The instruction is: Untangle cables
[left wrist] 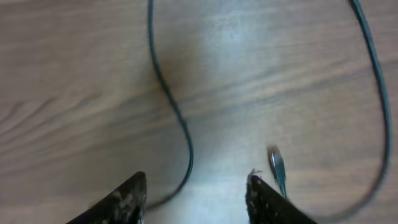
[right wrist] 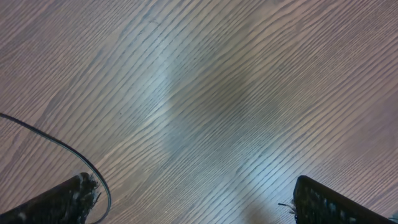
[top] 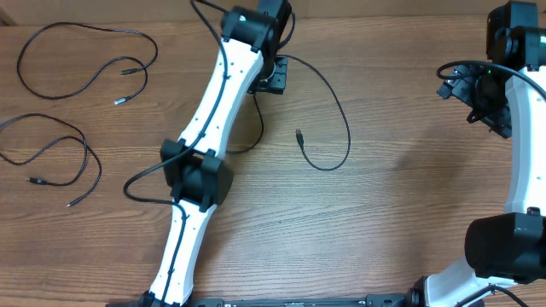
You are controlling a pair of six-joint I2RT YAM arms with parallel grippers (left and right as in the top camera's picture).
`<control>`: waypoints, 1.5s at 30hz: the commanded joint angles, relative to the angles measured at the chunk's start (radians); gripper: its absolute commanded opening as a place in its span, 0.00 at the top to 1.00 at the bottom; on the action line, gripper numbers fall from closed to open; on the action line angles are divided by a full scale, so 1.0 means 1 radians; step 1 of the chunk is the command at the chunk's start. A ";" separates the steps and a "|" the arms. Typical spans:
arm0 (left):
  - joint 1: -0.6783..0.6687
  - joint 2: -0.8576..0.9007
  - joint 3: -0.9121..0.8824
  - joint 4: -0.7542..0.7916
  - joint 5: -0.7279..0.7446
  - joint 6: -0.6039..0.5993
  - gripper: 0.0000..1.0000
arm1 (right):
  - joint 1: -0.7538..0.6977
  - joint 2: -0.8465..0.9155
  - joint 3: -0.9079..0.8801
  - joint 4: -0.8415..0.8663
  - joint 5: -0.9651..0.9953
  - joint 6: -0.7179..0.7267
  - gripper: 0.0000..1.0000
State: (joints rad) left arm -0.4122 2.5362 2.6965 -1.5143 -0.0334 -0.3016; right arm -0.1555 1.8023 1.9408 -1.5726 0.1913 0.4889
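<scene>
Three thin black cables lie apart on the wooden table. One is a wide loop at the far left (top: 85,60). A second loop lies below it (top: 53,158). The third (top: 339,111) curves right from under my left gripper (top: 273,78) and ends in a plug (top: 299,136). In the left wrist view this cable (left wrist: 174,112) runs down between the spread fingers of my left gripper (left wrist: 196,193). Its plug (left wrist: 278,169) lies beside the right finger (left wrist: 258,196); nothing is gripped. My right gripper (top: 465,85) (right wrist: 193,193) hangs wide open over bare wood at the right.
The left arm (top: 200,162) stretches diagonally across the table's middle, its own thicker cord (top: 141,183) looping beside the elbow. The right arm (top: 516,170) stands along the right edge. A thin black cord (right wrist: 68,152) curves past the right gripper's left finger (right wrist: 78,190).
</scene>
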 commanded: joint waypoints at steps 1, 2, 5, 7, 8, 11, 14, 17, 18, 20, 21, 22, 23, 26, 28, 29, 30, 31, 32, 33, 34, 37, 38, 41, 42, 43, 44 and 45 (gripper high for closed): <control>0.001 0.060 0.002 0.073 -0.057 -0.015 0.41 | -0.002 -0.012 0.000 0.001 0.017 -0.003 0.00; 0.002 0.083 0.002 0.110 -0.088 -0.032 0.40 | -0.002 -0.012 0.000 0.001 0.017 -0.003 0.00; 0.005 0.127 0.002 0.164 -0.150 -0.075 0.38 | -0.002 -0.012 0.000 0.001 0.017 -0.003 0.00; 0.008 0.148 0.002 0.182 -0.158 -0.100 0.39 | -0.002 -0.012 0.000 0.001 0.017 -0.003 0.00; 0.010 0.162 0.002 0.190 -0.157 -0.112 0.41 | -0.002 -0.012 0.000 0.001 0.017 -0.003 0.00; 0.016 0.198 0.002 0.211 -0.158 -0.142 0.45 | -0.002 -0.012 0.000 0.001 0.017 -0.003 0.00; 0.020 0.225 0.002 0.222 -0.158 -0.161 0.46 | -0.002 -0.012 0.000 0.001 0.017 -0.003 0.00; 0.026 0.248 0.001 0.223 -0.156 -0.192 0.46 | -0.002 -0.012 0.000 0.001 0.018 -0.003 0.00; 0.029 0.251 0.002 0.221 -0.155 -0.205 0.46 | -0.002 -0.012 0.000 0.001 0.017 -0.003 0.00; 0.038 0.256 0.001 0.221 -0.136 -0.208 0.51 | -0.002 -0.012 0.000 0.001 0.017 -0.003 0.00; 0.046 0.256 0.001 0.220 -0.126 -0.208 0.53 | -0.002 -0.012 0.000 0.001 0.017 -0.003 0.00; 0.051 0.256 0.001 0.217 -0.122 -0.208 0.54 | -0.002 -0.012 0.000 0.001 0.017 -0.003 0.00; 0.058 0.256 0.001 0.211 -0.116 -0.208 0.55 | -0.002 -0.012 0.000 0.001 0.018 -0.003 0.00; 0.076 0.256 -0.006 0.208 -0.058 -0.207 0.55 | -0.002 -0.012 0.000 0.001 0.018 -0.003 0.00; 0.083 0.256 -0.013 0.203 -0.026 -0.207 0.58 | -0.002 -0.012 0.000 0.001 0.018 -0.003 0.00; 0.084 0.257 -0.023 0.203 -0.018 -0.208 0.60 | -0.002 -0.012 0.000 0.001 0.017 -0.003 0.00; 0.084 0.257 -0.031 0.204 -0.016 -0.208 0.61 | -0.002 -0.012 0.000 0.001 0.018 -0.003 0.00; 0.084 0.256 -0.039 0.204 -0.014 -0.208 0.63 | -0.002 -0.012 0.000 0.001 0.017 -0.003 0.00; 0.084 0.256 -0.050 0.205 -0.014 -0.207 0.66 | -0.002 -0.012 0.000 0.001 0.017 -0.003 0.00; 0.084 0.256 -0.060 0.205 -0.013 -0.208 0.68 | -0.002 -0.012 0.000 0.001 0.017 -0.003 0.00; 0.084 0.257 -0.067 0.203 -0.010 -0.207 0.76 | -0.002 -0.012 0.000 0.001 0.017 -0.003 0.00; 0.084 0.257 -0.089 0.203 0.032 -0.201 0.96 | -0.002 -0.012 0.000 0.001 0.017 -0.003 0.00; 0.084 0.256 -0.090 0.198 0.049 -0.190 0.96 | -0.002 -0.012 0.000 0.001 0.018 -0.003 0.00; 0.084 0.244 -0.079 0.148 0.053 -0.172 0.96 | -0.002 -0.012 0.000 0.001 0.017 -0.003 0.00; 0.084 0.235 -0.071 0.128 0.052 -0.174 0.96 | -0.002 -0.012 0.000 0.001 0.018 -0.003 0.00; 0.085 0.224 -0.060 0.109 0.052 -0.173 0.96 | -0.002 -0.012 0.000 0.001 0.017 -0.003 0.00; 0.085 0.208 -0.048 0.093 0.053 -0.173 0.96 | -0.002 -0.012 0.000 0.001 0.017 -0.003 0.00; 0.085 0.191 -0.036 0.079 0.053 -0.170 0.96 | -0.002 -0.012 0.000 0.001 0.017 -0.003 0.00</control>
State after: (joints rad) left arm -0.3256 2.7510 2.6534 -1.3933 -0.0208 -0.4946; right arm -0.1555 1.8023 1.9408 -1.5730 0.1917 0.4896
